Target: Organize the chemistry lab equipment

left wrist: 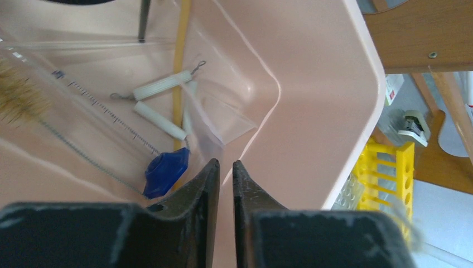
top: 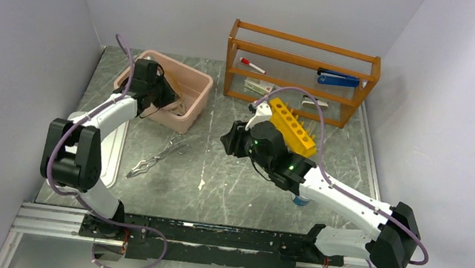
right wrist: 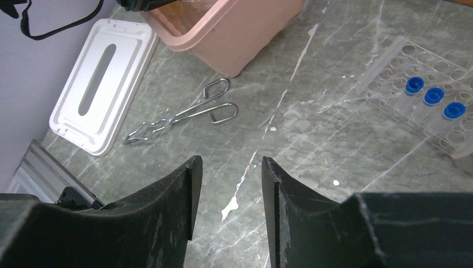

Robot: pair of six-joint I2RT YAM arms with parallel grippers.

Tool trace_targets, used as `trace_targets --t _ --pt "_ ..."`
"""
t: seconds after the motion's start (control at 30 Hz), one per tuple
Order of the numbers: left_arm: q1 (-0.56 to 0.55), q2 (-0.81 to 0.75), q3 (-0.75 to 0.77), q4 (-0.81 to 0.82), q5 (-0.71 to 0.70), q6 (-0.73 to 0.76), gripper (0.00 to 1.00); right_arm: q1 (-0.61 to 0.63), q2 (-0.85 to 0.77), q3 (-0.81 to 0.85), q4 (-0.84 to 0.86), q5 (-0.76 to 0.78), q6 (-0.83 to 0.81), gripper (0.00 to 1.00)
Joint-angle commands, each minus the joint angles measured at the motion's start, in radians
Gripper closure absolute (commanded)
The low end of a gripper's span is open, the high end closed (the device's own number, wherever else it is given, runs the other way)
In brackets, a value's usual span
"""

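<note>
My left gripper (top: 169, 97) reaches into the pink bin (top: 199, 81). Its jaws are almost closed with only a thin slit, and nothing is between them (left wrist: 225, 163). Inside the bin lie a blue-capped piece (left wrist: 166, 170), white ceramic tubes on wire (left wrist: 162, 86), a thin graduated glass tube (left wrist: 106, 111), a bristle brush (left wrist: 19, 95), tan tubing (left wrist: 179, 61) and a black leg (left wrist: 144, 22). Silvery metal tongs (top: 158, 157) lie on the table in front of the bin, also in the right wrist view (right wrist: 178, 114). My right gripper (top: 226, 139) is open and empty above the table (right wrist: 228, 159).
A clear rack with three blue-capped tubes (right wrist: 429, 97) lies to the right. A yellow rack (top: 292, 126) sits behind the right arm. A wooden shelf (top: 303, 46) holds a red-capped marker (top: 252, 65) and a blue stapler (top: 337, 79). A white lid (right wrist: 100, 84) lies at the left wall.
</note>
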Motion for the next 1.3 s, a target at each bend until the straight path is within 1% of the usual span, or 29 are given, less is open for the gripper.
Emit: trace_targets --t 0.0,0.1,0.27,0.43,0.53,0.7,0.8,0.87,0.9,1.03,1.1,1.2,1.27 --pt "0.006 0.037 0.024 0.08 0.067 -0.013 0.73 -0.009 -0.001 -0.012 0.025 0.016 -0.017 0.53" --pt "0.007 0.033 0.062 0.015 0.025 0.017 0.63 -0.009 -0.004 -0.012 0.019 0.021 -0.019 0.53" --pt "0.007 -0.044 0.087 -0.096 -0.021 0.107 0.51 -0.01 -0.011 -0.02 0.024 0.025 -0.023 0.53" --pt "0.007 -0.162 0.087 -0.273 -0.075 0.206 0.41 -0.011 0.001 -0.02 0.035 0.008 -0.022 0.53" --pt "0.007 -0.261 0.057 -0.343 -0.083 0.249 0.35 -0.013 0.01 -0.02 0.041 -0.004 -0.021 0.53" --pt "0.007 -0.397 0.015 -0.468 -0.134 0.281 0.27 -0.013 0.024 -0.021 0.052 -0.027 -0.013 0.53" --pt "0.007 -0.456 -0.032 -0.558 -0.177 0.234 0.28 -0.015 0.037 -0.02 0.056 -0.039 -0.004 0.52" --pt "0.007 -0.506 -0.074 -0.652 -0.252 0.149 0.32 -0.013 0.045 -0.02 0.058 -0.046 0.004 0.53" --pt "0.006 -0.54 -0.108 -0.678 -0.289 0.075 0.33 -0.013 0.051 -0.019 0.058 -0.05 0.007 0.53" --pt "0.006 -0.731 -0.281 -0.611 -0.321 -0.057 0.31 -0.014 0.074 -0.006 0.053 -0.052 0.023 0.53" --pt "0.006 -0.779 -0.326 -0.589 -0.338 -0.098 0.29 -0.015 0.082 0.002 0.049 -0.054 0.027 0.52" --pt "0.006 -0.766 -0.364 -0.592 -0.37 -0.137 0.26 -0.015 0.09 0.01 0.047 -0.05 0.034 0.53" --pt "0.006 -0.716 -0.388 -0.561 -0.358 -0.13 0.25 -0.015 0.094 0.014 0.047 -0.047 0.038 0.53"
